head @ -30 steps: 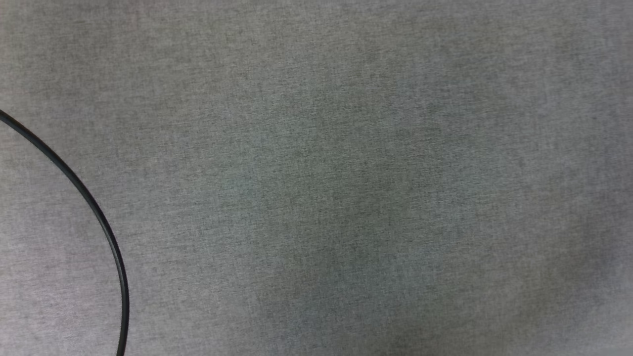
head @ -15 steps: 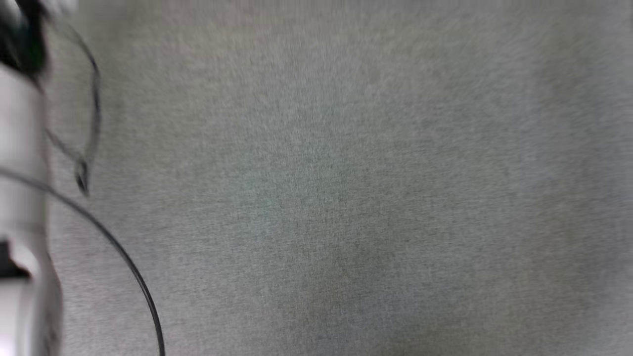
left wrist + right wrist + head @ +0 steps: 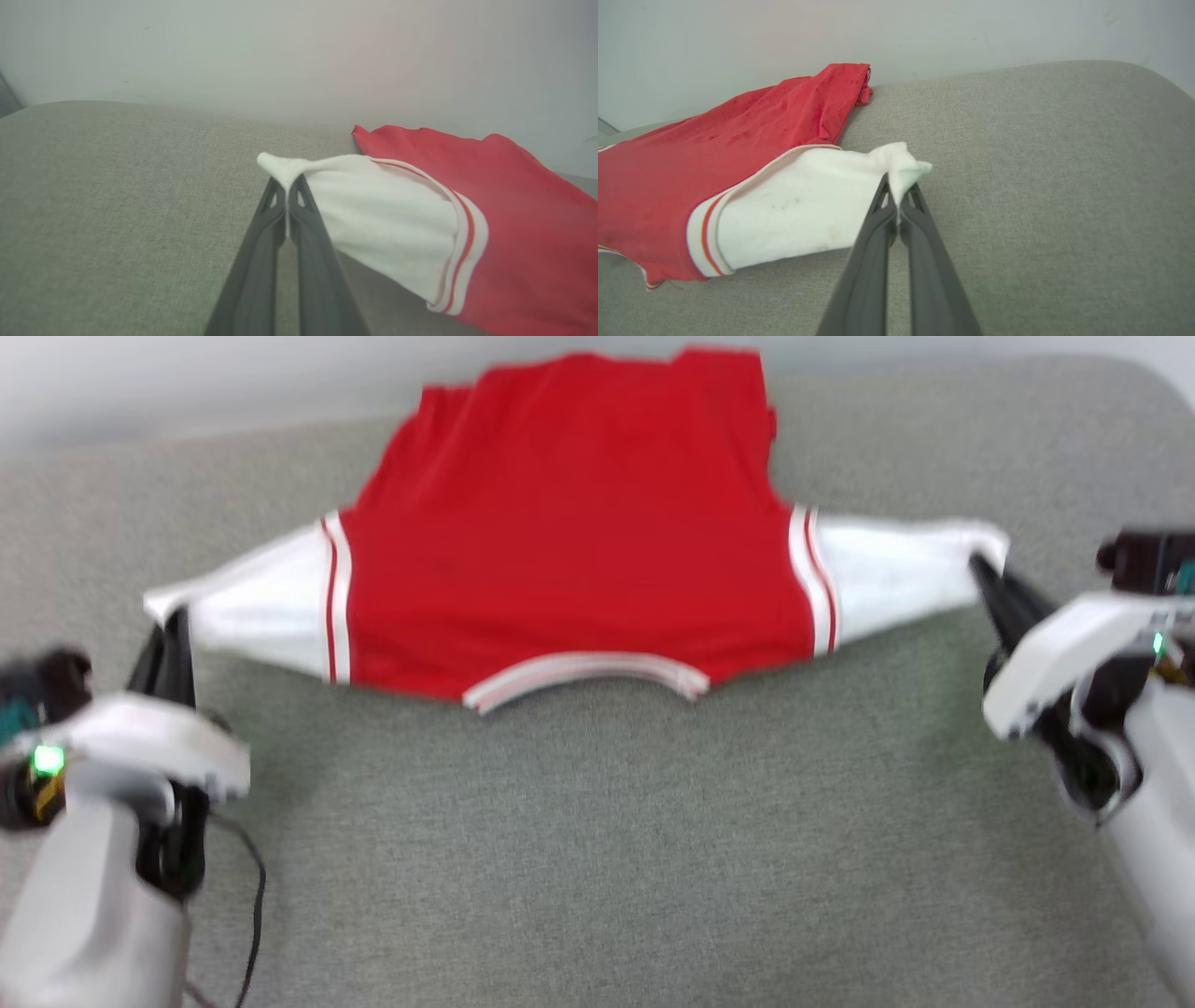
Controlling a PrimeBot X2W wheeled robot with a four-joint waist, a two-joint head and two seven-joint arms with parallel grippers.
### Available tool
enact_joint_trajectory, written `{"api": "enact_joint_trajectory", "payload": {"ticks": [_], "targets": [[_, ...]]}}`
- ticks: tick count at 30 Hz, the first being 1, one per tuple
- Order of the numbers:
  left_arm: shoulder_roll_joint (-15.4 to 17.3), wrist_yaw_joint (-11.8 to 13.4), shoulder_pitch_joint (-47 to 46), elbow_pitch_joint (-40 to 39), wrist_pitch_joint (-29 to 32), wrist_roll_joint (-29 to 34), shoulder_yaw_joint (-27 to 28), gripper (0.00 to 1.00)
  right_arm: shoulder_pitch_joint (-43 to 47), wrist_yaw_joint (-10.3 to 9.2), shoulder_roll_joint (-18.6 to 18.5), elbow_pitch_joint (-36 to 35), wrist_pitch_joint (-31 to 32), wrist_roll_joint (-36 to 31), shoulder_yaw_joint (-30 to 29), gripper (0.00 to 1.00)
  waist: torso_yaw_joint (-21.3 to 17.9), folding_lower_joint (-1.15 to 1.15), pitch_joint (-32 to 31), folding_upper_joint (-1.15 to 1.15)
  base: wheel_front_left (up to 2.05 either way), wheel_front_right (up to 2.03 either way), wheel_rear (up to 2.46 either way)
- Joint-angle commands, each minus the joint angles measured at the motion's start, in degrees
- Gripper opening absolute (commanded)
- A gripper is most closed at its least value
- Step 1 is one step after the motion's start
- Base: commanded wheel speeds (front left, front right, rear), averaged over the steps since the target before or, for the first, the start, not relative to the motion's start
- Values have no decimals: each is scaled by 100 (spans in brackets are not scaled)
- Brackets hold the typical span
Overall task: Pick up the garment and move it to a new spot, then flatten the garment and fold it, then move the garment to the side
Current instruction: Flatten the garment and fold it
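Note:
The garment (image 3: 569, 523), a red jersey with white short sleeves and striped trim, is stretched out between my two grippers over the grey cushion, collar toward me. My left gripper (image 3: 171, 621) is shut on the tip of the left white sleeve (image 3: 373, 219), pinched between its dark fingers (image 3: 261, 247). On the other side my right gripper (image 3: 980, 565) is shut on the tip of the right white sleeve (image 3: 808, 205). The red body (image 3: 691, 163) sags toward the back edge by the wall. No lettering shows on this side.
The grey fabric cushion (image 3: 607, 859) spreads wide in front of the garment. A pale wall (image 3: 187, 373) runs right behind its far edge. A thin black cable (image 3: 254, 905) hangs by my left forearm.
The head view has swung up from bare grey fabric and a cable to the garment and both grippers; that is the camera moving.

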Motion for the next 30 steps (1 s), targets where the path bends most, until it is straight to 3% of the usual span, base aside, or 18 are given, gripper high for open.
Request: {"api": "enact_joint_trajectory", "payload": {"ticks": [1, 12, 19, 25, 26, 27, 28, 30], "targets": [[63, 68, 242, -166, -3, -19, 49, 0, 193, -4, -51, -85, 6, 18, -29, 0, -2, 1, -320, 0, 0, 0, 0], [-46, 1014, 3279, -2722, 698, -253, 340, 0, 2502, -6, -160, -1125, 383, -162, -683, 0, 48, 1, -1026, 0, 0, 0, 0], [-104, 1416, 4581, -3777, 1231, -222, 219, 0, 4184, -6, 213, -2058, 978, -698, -1580, 0, 221, 1, -1217, 0, 0, 0, 0], [-113, 1610, 4950, -4279, 1515, -158, 82, 0, 5116, -5, 754, -2888, 1785, -1313, -2268, 2, 353, 1, -1183, 0, 0, 0, 0], [-126, 1619, 4913, -4344, 1524, -124, 40, 0, 5145, -5, 829, -3028, 1891, -1383, -2360, 33, 378, 1, -1164, 0, 0, 0, 0], [-142, 1621, 4869, -4397, 1528, -105, 0, 0, 5133, -4, 902, -3168, 1972, -1422, -2416, 82, 401, 1, -1144, 0, 0, 0, 0], [-170, 1620, 4828, -4447, 1526, -93, -41, 0, 5075, -3, 952, -3323, 2006, -1494, -2451, 100, 418, 1, -1136, 0, 0, 0, 0], [-167, 1608, 4784, -4549, 1512, -45, -104, 0, 4899, -4, 1032, -3592, 1949, -1609, -2586, 100, 460, 1, -1084, 0, 0, 0, 0]]}}
